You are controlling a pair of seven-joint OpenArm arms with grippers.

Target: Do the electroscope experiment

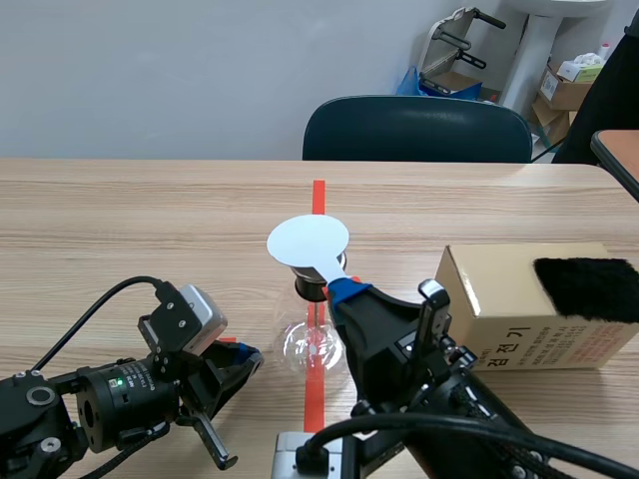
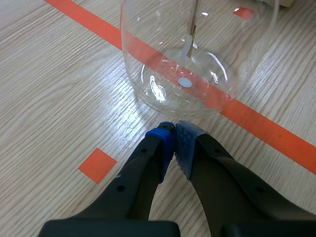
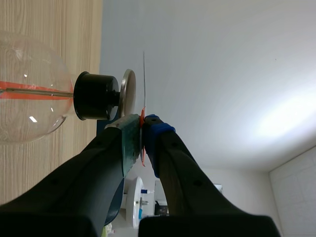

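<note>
The electroscope is a clear glass flask (image 1: 313, 344) with a black stopper (image 1: 308, 286), standing on the red tape line. My right gripper (image 1: 344, 289) is shut on the handle of a thin white round plate (image 1: 308, 242), which it holds flat just above the electroscope's top. In the right wrist view the plate (image 3: 144, 79) shows edge-on, close beside the metal top disc (image 3: 128, 94) and stopper (image 3: 96, 96). My left gripper (image 1: 245, 359) rests low on the table, shut on nothing, its tips (image 2: 174, 131) right at the flask's base (image 2: 197, 59). A metal leaf (image 2: 190, 44) hangs inside.
A cardboard box (image 1: 539, 309) stands to the right of the electroscope with a black furry cloth (image 1: 589, 289) lying on top. A dark chair (image 1: 414, 130) sits behind the table's far edge. The left arm's cable (image 1: 90, 314) loops over the table.
</note>
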